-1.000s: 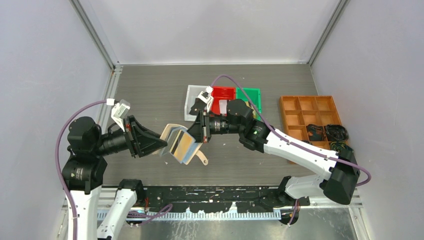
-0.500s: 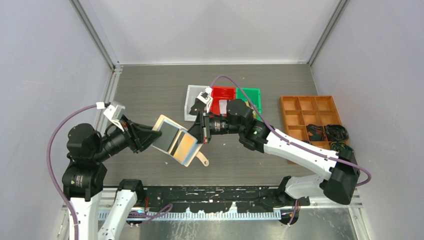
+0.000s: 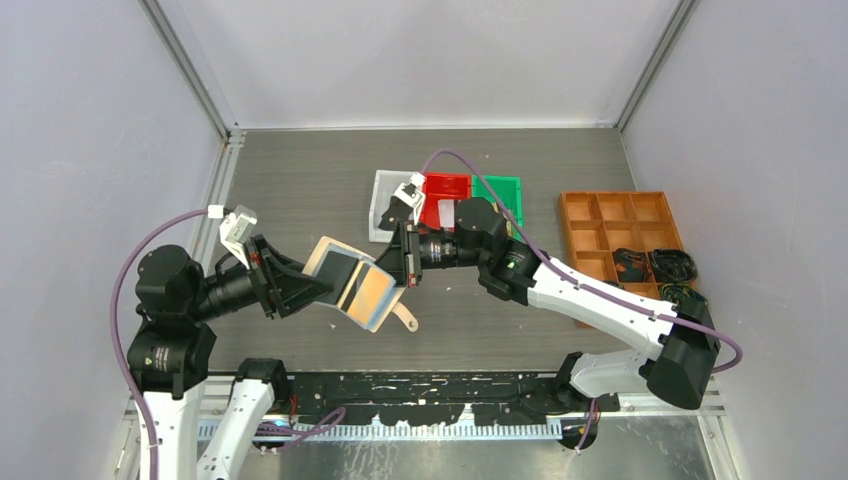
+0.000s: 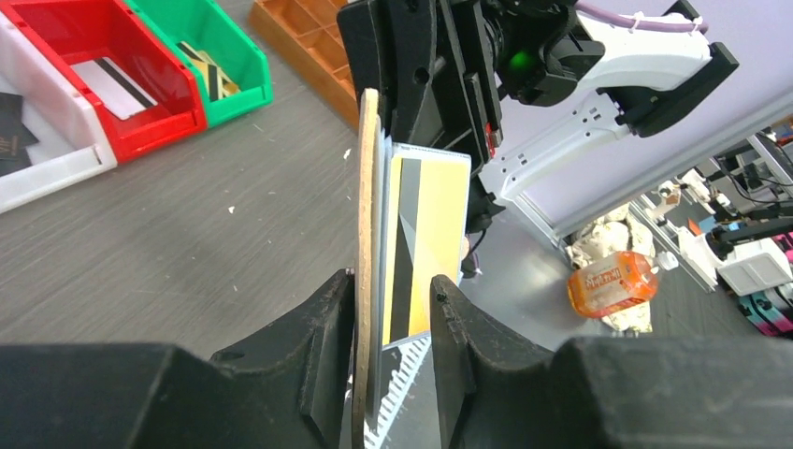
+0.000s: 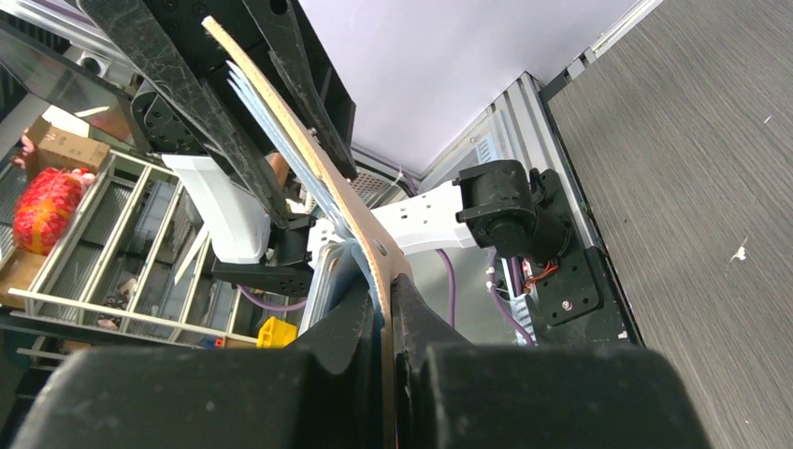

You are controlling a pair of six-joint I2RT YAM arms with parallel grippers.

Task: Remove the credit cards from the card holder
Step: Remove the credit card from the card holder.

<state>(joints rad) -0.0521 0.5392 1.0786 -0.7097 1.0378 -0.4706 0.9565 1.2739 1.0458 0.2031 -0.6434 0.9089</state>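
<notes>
The beige-tan card holder (image 3: 340, 268) hangs open in the air between both grippers. My right gripper (image 3: 405, 270) is shut on its right end; in the right wrist view the fingertips (image 5: 385, 290) pinch the tan cover (image 5: 309, 154) and the sleeves. My left gripper (image 4: 393, 281) straddles the other end. One finger touches the tan cover (image 4: 364, 215), and a gap separates the other finger from the clear sleeves. A gold credit card (image 4: 435, 234) with a dark stripe sits in a sleeve. Other credit cards lie in the bins: white-grey (image 4: 112, 82), black (image 4: 14, 131).
White bin (image 3: 385, 210), red bin (image 3: 447, 187) and green bin (image 3: 497, 188) stand at the table's middle back. An orange compartment tray (image 3: 612, 208) holding dark items is at the right. The holder's snap tab (image 3: 405, 320) hangs down near the front.
The holder's left flap has swung out to the left and spread open. My left gripper drew back with it, then shifted slightly toward the holder. The right gripper has not moved.
</notes>
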